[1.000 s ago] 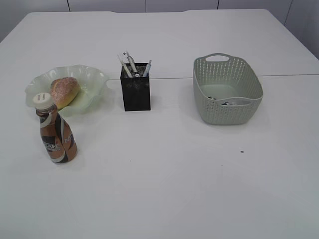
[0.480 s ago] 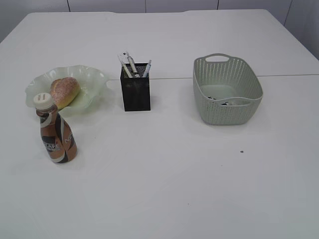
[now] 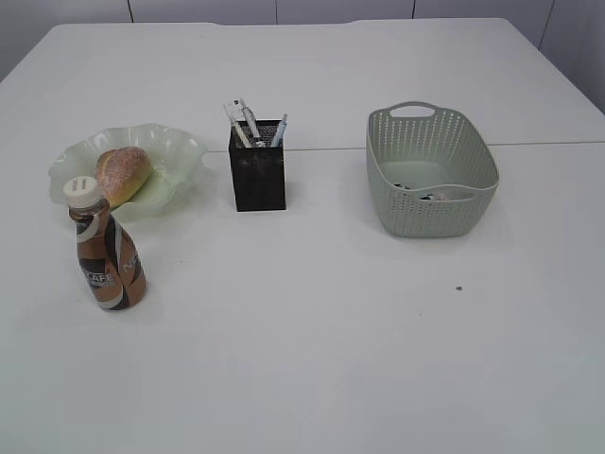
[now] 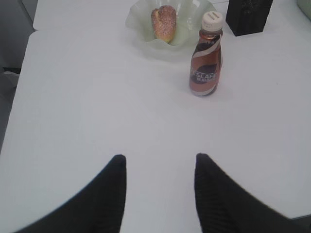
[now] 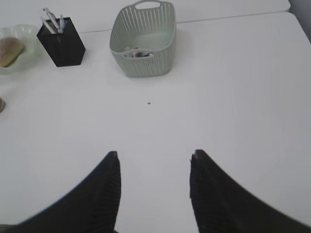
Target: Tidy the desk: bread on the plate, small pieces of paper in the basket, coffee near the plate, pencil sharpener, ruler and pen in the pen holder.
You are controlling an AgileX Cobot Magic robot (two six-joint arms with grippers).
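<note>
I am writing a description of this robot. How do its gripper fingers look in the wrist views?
Only fingers show. The left gripper and right gripper each have two black, matte fingers, broad at the base and tapering to rounded tips, with a finely ribbed surface. No cables or markings are visible.

Bright, even light; soft shadows

Tiny dark speck (image 3: 459, 288) on white top (near front), grey wall panels (image 3: 203, 9) behind.

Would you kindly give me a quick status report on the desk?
Both grippers open, empty, left, right. Bread on plate, coffee beside it. Pen holder filled, paper in basket. Nothing in the way.
</note>
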